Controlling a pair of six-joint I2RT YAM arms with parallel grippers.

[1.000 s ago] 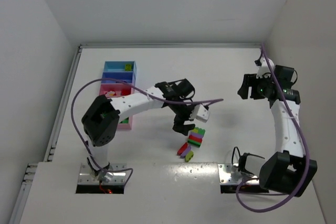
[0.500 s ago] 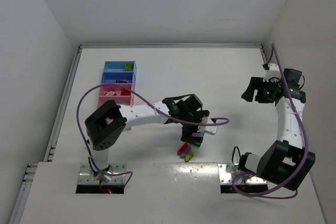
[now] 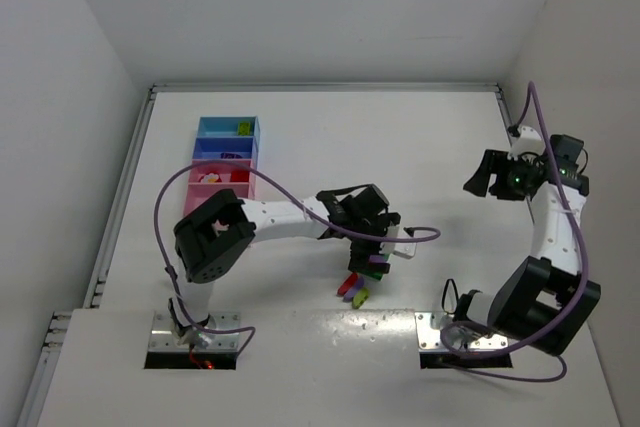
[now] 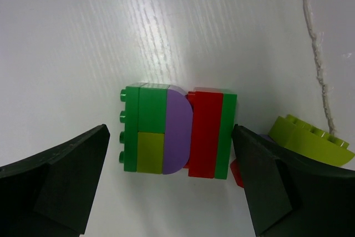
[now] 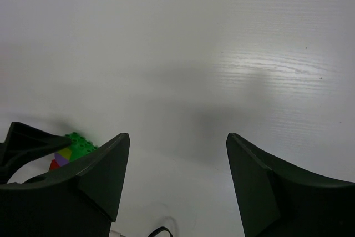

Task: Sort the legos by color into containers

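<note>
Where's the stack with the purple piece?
In the left wrist view, the stack lies on the table, inside the open left gripper, left of a yellow-green brick.

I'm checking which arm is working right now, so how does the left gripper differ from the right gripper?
The left gripper straddles the multicoloured lego block, one finger on each side; the right gripper has only bare table between its fingers. The left gripper is near the table's middle, beside the loose legos; the right gripper is out by the right edge. Both are open and grip nothing.
</note>
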